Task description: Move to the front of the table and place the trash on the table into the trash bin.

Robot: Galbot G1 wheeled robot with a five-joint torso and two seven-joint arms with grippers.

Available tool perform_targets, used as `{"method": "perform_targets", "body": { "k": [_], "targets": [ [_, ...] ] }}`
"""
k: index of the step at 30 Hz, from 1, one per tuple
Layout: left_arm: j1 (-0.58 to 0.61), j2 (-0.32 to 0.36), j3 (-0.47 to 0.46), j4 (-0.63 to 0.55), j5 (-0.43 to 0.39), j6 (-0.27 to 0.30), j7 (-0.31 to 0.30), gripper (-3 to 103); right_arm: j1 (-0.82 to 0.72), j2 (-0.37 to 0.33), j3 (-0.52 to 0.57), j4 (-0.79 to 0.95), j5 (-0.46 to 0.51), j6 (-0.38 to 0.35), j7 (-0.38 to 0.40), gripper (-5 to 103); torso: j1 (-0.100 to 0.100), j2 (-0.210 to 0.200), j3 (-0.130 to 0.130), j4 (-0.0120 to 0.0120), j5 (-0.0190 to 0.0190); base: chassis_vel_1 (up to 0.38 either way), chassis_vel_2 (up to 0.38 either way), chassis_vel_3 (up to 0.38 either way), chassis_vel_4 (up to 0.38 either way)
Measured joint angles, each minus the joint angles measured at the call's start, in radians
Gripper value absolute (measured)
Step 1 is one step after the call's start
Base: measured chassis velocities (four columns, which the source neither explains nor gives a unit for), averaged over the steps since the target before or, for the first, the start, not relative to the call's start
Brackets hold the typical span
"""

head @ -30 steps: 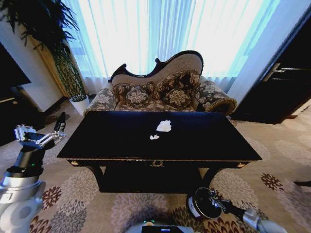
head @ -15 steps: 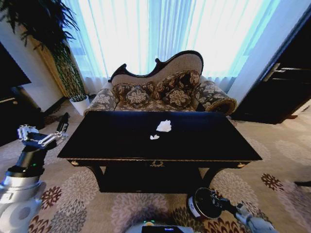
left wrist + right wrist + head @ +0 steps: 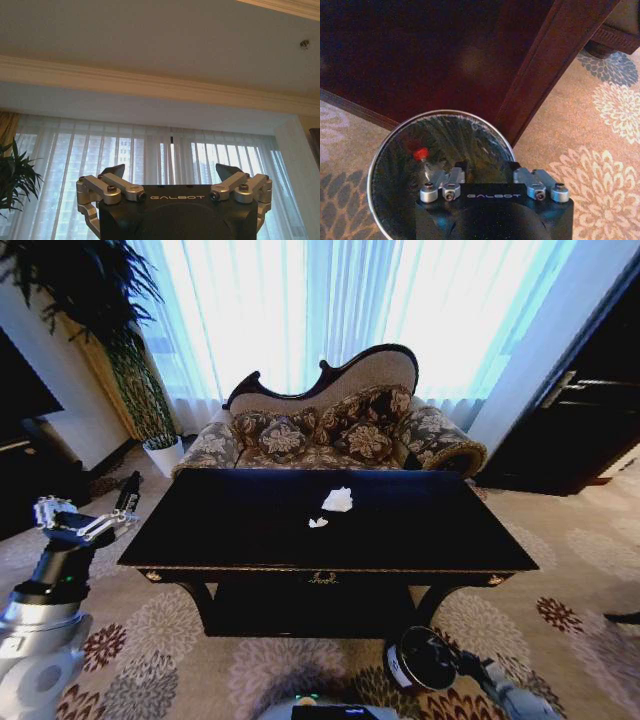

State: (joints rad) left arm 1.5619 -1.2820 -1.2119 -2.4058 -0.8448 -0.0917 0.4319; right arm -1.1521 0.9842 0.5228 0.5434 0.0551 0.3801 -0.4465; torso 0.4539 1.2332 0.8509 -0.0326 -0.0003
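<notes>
Two white paper lumps (image 3: pixel 337 500) lying near the middle of the large glossy black table with the gold-trimmed edge (image 3: pixel 250 558), the bigger lump toward the sofa side, the small scrap (image 3: pixel 317 523) just beside it and nearer the robot. Small round dark bin with a pale rim (image 3: pixel 400 668) standing on the floral carpet below the table's front edge, to the right of centre. Right gripper (image 3: pixel 492 176) directly over the bin's mouth, fingers spread apart and holding nothing; a red-capped bit (image 3: pixel 421 153) already inside. Left gripper (image 3: pixel 171 173) raised beside the table's left end, pointing up at the curtains, fingers likewise parted and bare. From either gripper, paper forward toward the table's centre; right one low beneath the tabletop, left one already well above it, so probably the handier for the reach. Against a second ago: right arm drawn a little lower and back, left gripper shifted slightly, paper unmoved.
</notes>
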Motion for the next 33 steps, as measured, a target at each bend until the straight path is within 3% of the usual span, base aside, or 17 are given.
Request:
{"method": "perform_targets", "body": {
  "k": [2,3,7,9,11,13,15,16,18,19,20,22,24,26,27,28,33],
  "targets": [
    [0.000,0.000,0.000,0.000,0.000,0.000,0.000,100,-0.003,0.001,0.001,0.003,0.001,0.000,-0.001,40,0.000,0.000,0.000,0.0000,0.0000,0.000,0.000,0.000,0.000],
    [0.000,-0.001,0.001,0.000,0.000,0.000,0.000,100,-0.007,0.002,0.001,0.010,0.001,0.001,-0.005,51,0.000,0.000,0.000,0.0001,0.0001,0.000,0.000,0.000,0.000],
    [0.001,-0.002,0.000,0.001,0.001,0.000,0.000,100,-0.020,0.005,0.006,0.032,0.001,0.014,-0.019,61,0.000,0.000,0.000,0.0002,-0.0001,0.000,0.000,0.000,0.000],
    [0.001,-0.001,-0.003,0.003,0.000,0.000,0.001,100,-0.057,0.009,0.008,0.091,-0.012,0.042,-0.021,72,0.000,0.000,0.000,0.0002,0.0000,0.000,0.000,0.000,0.000],
    [0.001,-0.001,-0.003,0.003,-0.001,0.000,0.001,100,-0.076,0.010,0.009,0.121,-0.019,0.051,-0.021,72,0.000,0.000,0.000,0.0003,0.0000,0.000,0.000,0.000,0.000],
    [-0.002,-0.001,-0.002,0.004,-0.001,0.000,0.001,100,-0.154,0.011,0.009,0.234,-0.020,0.102,-0.067,88,0.000,0.000,0.000,0.0001,0.0001,0.000,0.000,0.000,0.000],
    [-0.002,-0.002,0.000,0.004,-0.001,0.000,0.001,100,-0.170,0.009,0.009,0.253,-0.014,0.124,-0.090,88,0.000,0.000,0.000,0.0000,0.0001,0.000,0.000,0.000,0.000],
    [-0.004,-0.002,0.002,0.005,-0.001,0.000,0.001,100,-0.191,0.003,0.009,0.278,0.003,0.167,-0.145,93,0.000,0.000,0.000,-0.0001,0.0001,0.000,0.000,0.000,0.000],
    [-0.009,-0.004,0.010,0.006,0.001,0.000,0.001,100,-0.240,-0.021,0.017,0.323,0.115,0.270,-0.364,99,0.000,0.000,0.000,0.0002,-0.0001,0.000,0.000,0.000,0.000],
    [-0.010,-0.005,0.011,0.006,0.001,0.000,0.001,100,-0.253,-0.026,0.020,0.338,0.149,0.283,-0.420,99,0.000,0.000,0.000,0.0002,-0.0002,0.000,0.000,0.000,0.000],
    [-0.010,-0.005,0.011,0.006,0.001,0.000,0.001,100,-0.253,-0.026,0.020,0.338,0.149,0.283,-0.420,99,0.000,0.000,0.000,0.0002,-0.0002,0.000,0.000,0.000,0.000],
    [-0.012,-0.006,0.015,0.005,0.002,0.000,0.002,100,-0.320,-0.043,0.035,0.418,0.297,0.301,-0.613,100,0.000,0.000,0.000,-0.0001,0.0000,0.000,0.000,0.000,0.000],
    [-0.012,-0.007,0.015,0.004,0.002,0.001,0.002,100,-0.361,-0.049,0.045,0.479,0.412,0.299,-0.727,100,0.000,0.000,0.000,-0.0001,-0.0001,0.000,0.000,0.000,0.000],
    [-0.012,-0.008,0.015,0.004,0.002,0.001,0.002,100,-0.377,-0.049,0.048,0.508,0.447,0.295,-0.764,100,0.000,0.000,0.000,0.0001,-0.0001,0.000,0.000,0.000,0.000],
    [-0.010,-0.010,0.015,0.004,0.003,0.000,0.002,100,-0.432,-0.048,0.057,0.607,0.543,0.269,-0.845,100,0.000,0.000,0.000,0.0002,0.0001,0.000,0.000,0.000,0.000],
    [-0.009,-0.012,0.015,0.004,0.004,0.000,0.002,100,-0.456,-0.045,0.060,0.659,0.586,0.257,-0.869,100,0.000,0.000,0.000,0.0000,-0.0002,0.000,0.000,0.000,0.000],
    [-0.002,-0.014,0.007,-0.005,0.001,-0.001,0.003,100,-0.537,-0.025,0.080,0.892,0.738,0.210,-0.906,100,0.000,0.000,0.000,0.0003,-0.0001,0.000,0.000,0.000,0.000]
  ]
}}
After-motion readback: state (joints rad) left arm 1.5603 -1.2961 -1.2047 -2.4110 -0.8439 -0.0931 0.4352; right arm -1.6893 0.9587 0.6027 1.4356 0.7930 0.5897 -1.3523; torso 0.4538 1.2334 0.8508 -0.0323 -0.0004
